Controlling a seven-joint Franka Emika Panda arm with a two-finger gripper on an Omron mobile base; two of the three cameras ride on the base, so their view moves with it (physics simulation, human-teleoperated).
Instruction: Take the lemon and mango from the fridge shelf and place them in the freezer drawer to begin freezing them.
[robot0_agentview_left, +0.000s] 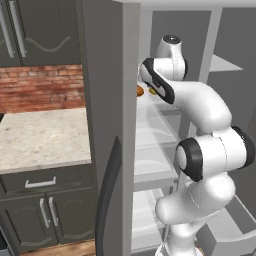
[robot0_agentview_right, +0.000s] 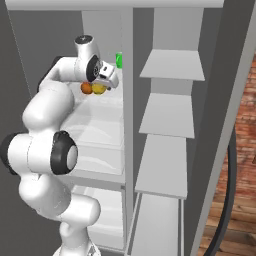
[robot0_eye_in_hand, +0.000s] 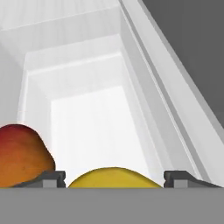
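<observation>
The gripper (robot0_eye_in_hand: 114, 177) stands open, its fingertips (robot0_eye_in_hand: 52, 178) spread to either side of the lemon (robot0_eye_in_hand: 114, 178), which lies between them; no contact can be confirmed. The lemon's long axis runs across the gap between the fingertips. The mango (robot0_eye_in_hand: 22, 155) sits just left of it, on the white fridge shelf (robot0_agentview_right: 102, 107).

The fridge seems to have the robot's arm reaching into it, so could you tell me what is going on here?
The white arm reaches into the open fridge, its tool at the lemon on the white fridge shelf. In the hand view the lemon sits between the two open fingertips, so a grasp looks imminent but is not closed. The mango lies just beside it, outside the fingers. Neither fruit has reached the freezer drawer.
</observation>
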